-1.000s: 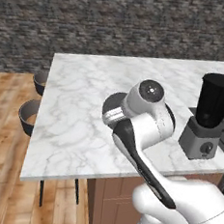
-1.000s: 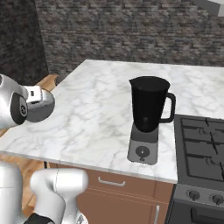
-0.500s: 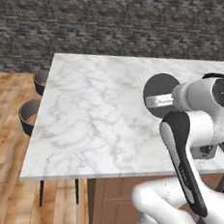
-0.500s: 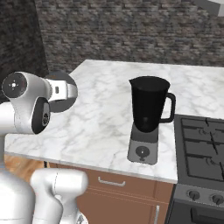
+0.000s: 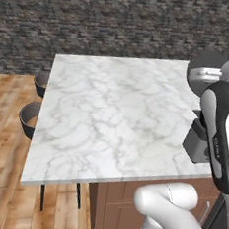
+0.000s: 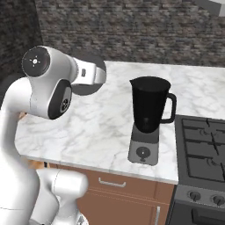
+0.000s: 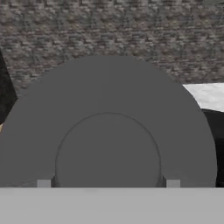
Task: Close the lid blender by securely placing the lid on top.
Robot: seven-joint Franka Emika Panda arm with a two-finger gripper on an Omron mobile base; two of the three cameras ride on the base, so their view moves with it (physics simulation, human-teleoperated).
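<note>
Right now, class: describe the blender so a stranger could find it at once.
Find the white marble counter; near its front edge, beside the black stove, stands the blender. It is a tall black jar with a handle on a squat grey base with one round knob, its top open.

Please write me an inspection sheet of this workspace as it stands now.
Surface: white marble counter, bare apart from the blender.
Job's things: blender upright near the counter's front edge, jar open on top; lid held up in the air, left of the jar in the right base view, not on it.
Clutter: nothing seen.
Grippers: gripper shut on the lid.
Cables: nothing seen.
Surroundings: stove right of the blender; two dark stools beside the counter; stone wall behind.
</note>
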